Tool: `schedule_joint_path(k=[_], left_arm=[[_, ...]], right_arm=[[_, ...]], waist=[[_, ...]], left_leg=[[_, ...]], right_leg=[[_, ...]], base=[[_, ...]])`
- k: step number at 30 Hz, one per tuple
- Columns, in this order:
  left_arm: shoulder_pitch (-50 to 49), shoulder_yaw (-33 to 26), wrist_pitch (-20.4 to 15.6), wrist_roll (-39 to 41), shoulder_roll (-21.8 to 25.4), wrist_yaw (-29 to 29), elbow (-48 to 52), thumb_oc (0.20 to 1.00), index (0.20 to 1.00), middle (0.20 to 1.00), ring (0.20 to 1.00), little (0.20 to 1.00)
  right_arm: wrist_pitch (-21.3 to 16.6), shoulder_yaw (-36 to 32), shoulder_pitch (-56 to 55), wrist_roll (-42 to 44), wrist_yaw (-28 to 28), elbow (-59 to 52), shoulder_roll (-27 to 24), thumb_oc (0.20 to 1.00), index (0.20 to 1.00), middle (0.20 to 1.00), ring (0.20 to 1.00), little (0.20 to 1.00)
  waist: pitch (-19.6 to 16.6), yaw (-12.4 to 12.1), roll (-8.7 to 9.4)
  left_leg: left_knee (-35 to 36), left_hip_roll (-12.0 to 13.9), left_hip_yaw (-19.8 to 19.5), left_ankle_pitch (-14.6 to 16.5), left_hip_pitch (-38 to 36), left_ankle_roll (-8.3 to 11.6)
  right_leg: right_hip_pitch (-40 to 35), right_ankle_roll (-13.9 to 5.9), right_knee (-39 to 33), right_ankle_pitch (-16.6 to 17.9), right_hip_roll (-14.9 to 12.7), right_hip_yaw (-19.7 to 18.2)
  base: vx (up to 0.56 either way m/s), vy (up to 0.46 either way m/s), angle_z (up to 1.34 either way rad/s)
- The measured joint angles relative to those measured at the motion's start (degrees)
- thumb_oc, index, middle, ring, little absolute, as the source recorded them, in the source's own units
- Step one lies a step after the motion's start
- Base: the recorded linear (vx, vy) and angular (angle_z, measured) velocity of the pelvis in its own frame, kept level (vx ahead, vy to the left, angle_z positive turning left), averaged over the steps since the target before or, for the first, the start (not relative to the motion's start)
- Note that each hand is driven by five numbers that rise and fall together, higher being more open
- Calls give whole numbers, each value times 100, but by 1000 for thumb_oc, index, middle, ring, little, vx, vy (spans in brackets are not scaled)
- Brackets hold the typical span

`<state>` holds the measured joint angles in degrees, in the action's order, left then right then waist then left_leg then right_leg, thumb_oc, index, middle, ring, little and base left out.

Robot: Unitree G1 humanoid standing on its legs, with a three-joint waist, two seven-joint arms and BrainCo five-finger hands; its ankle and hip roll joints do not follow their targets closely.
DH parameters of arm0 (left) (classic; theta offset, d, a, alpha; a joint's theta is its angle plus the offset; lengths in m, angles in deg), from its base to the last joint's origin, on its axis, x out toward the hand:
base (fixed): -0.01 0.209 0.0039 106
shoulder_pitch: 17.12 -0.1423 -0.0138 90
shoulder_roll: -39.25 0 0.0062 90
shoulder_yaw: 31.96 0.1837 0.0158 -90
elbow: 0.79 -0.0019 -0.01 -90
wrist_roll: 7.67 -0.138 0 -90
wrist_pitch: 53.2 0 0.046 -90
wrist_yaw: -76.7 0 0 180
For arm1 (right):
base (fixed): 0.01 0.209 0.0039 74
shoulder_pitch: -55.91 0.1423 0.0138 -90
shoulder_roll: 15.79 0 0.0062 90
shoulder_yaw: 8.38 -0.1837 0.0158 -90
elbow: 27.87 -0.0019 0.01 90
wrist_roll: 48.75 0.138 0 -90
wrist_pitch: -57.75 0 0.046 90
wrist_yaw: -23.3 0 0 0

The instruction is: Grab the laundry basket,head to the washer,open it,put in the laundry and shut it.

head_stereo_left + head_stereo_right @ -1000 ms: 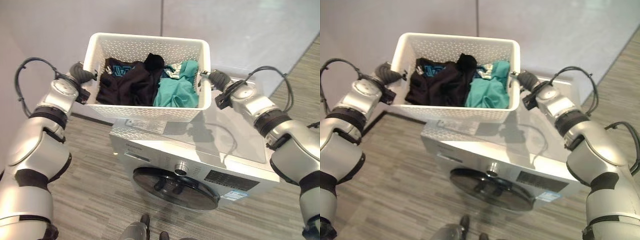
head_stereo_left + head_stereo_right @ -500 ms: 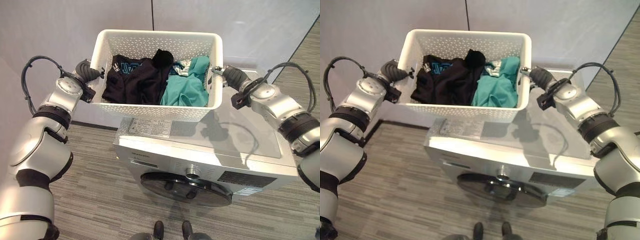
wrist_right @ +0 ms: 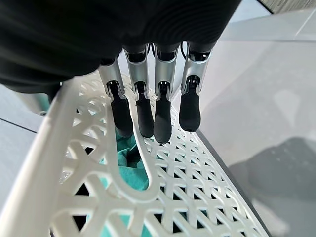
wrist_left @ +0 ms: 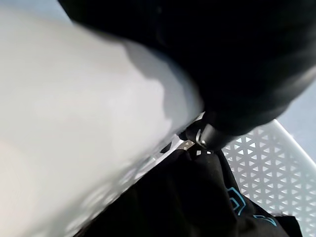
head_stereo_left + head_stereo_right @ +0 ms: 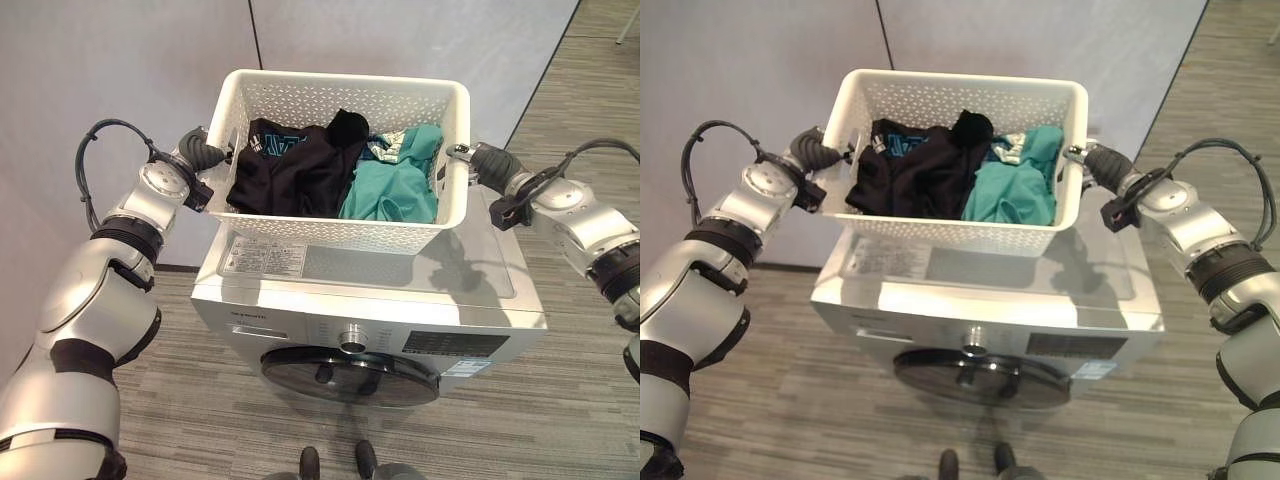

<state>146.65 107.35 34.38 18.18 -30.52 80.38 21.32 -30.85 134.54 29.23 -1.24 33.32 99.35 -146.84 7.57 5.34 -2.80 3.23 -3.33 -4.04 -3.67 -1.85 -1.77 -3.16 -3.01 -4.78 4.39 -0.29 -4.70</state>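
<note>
Both hands hold the white laundry basket (image 5: pixel 340 225) tilted towards me above the washer (image 5: pixel 400 280) top's back edge, long axis crosswise: left hand (image 5: pixel 203 155) and right hand (image 5: pixel 480 160) curled on its end rims.

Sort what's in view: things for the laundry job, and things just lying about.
For the job:
white laundry basket
black clothes and teal garment in it
washer, round door shut
left hand and right hand at the basket's ends

Lying about:
nothing; just grey partition wall behind
</note>
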Motion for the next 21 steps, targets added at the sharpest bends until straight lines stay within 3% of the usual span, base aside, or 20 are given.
schedule_joint_path(k=[1,2,3,4,8,13,21], left_arm=[[0,51,4,0,-4,-3,-9,200,200,200,200,200],[-5,55,19,-1,-24,-3,-57,200,200,200,200,200],[-7,56,20,-47,-62,-6,-143,696,696,696,696,696],[-6,70,12,-222,-93,-3,-202,1000,1000,1000,1000,1000],[-1,482,66,-1082,-89,132,-306,1000,1000,1000,1000,1000],[-71,559,171,-1348,-232,156,-293,1000,1000,1000,1000,1000],[-47,557,199,-1572,-257,155,-274,1000,1000,1000,1000,1000]], right_arm=[[0,-5,-1,23,32,33,-8,1000,1000,1000,1000,1000],[-1,-78,-1,180,37,36,-7,1000,1000,1000,1000,1000],[-6,-110,13,231,46,155,-6,1000,1000,1000,1000,1000],[-7,-110,57,232,52,271,-5,1000,1000,1000,1000,1000],[4,-97,290,38,15,718,26,1000,1000,1000,1000,1000],[7,10,619,-648,0,1315,345,1000,1000,1000,1000,1000],[15,30,769,-1295,-16,1264,421,1000,1000,1000,1000,1000]], waist=[[-19,1,-15],[-37,7,-41],[-54,5,-65],[-76,1,-87],[-150,-4,-167],[-170,21,-179],[-179,12,-168]], left_leg=[[2,0,-1,0,-1,1],[6,0,-1,1,-1,1],[10,2,-8,0,-1,1],[7,2,-12,0,-3,1],[2,6,-5,0,-5,0],[2,35,3,-11,-5,17],[2,39,2,-13,-2,19]], right_leg=[[0,1,0,1,1,-1],[3,6,0,4,1,-1],[-3,11,-1,7,2,4],[-10,15,-1,10,4,13],[-9,19,0,12,12,14],[-1,50,-1,35,38,0],[-1,57,0,41,40,5]], base=[[0,0,0],[0,0,0],[0,0,0],[-9,-7,5],[-4,2,0],[-3,7,-3],[0,0,0]])
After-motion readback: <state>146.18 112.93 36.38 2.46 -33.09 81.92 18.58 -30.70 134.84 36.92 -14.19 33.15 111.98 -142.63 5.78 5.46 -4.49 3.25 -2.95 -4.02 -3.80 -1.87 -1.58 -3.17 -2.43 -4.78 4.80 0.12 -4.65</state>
